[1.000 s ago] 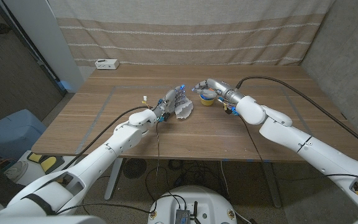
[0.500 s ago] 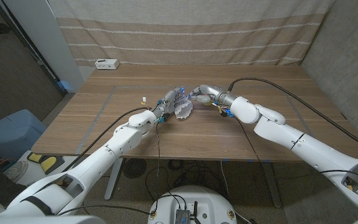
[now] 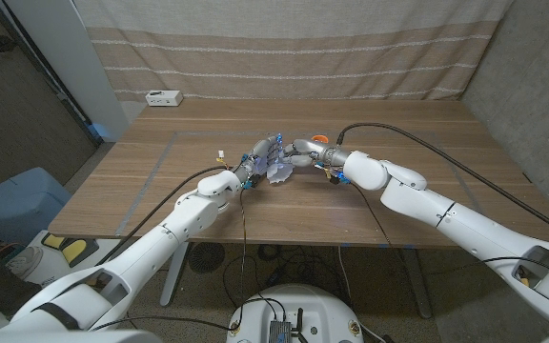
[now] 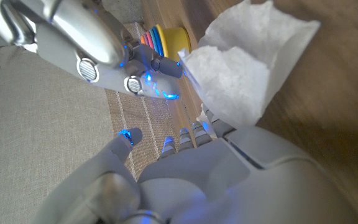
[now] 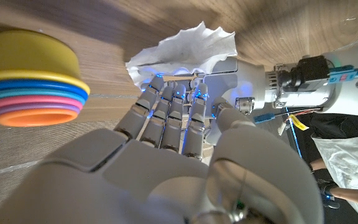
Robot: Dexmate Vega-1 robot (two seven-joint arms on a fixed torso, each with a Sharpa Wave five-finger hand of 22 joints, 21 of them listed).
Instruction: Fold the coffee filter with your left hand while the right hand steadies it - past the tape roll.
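Note:
A crumpled white coffee filter (image 3: pixel 276 170) sits mid-table, half raised off the wood. My left hand (image 3: pixel 261 152) holds it by its left edge, and in the left wrist view the filter (image 4: pixel 247 68) stands up just beyond that hand's fingertips (image 4: pixel 194 130). My right hand (image 3: pixel 301 152) reaches in from the right with straight fingers, nothing in it, and its fingertips (image 5: pixel 166 90) meet the filter (image 5: pixel 185 46) and my left hand (image 5: pixel 247 74). How firmly the left fingers grip the paper stays partly hidden.
A stack of coloured cups (image 5: pixel 33 81), orange on top, stands just behind my right hand (image 4: pixel 104 50). A small pale object (image 3: pixel 219 151) lies left of my left hand. A white box (image 3: pixel 163 97) sits at the far left edge by the curtain.
My right hand has moved left from the cup stack to the filter, and now touches it. My left hand has barely moved and still holds the filter.

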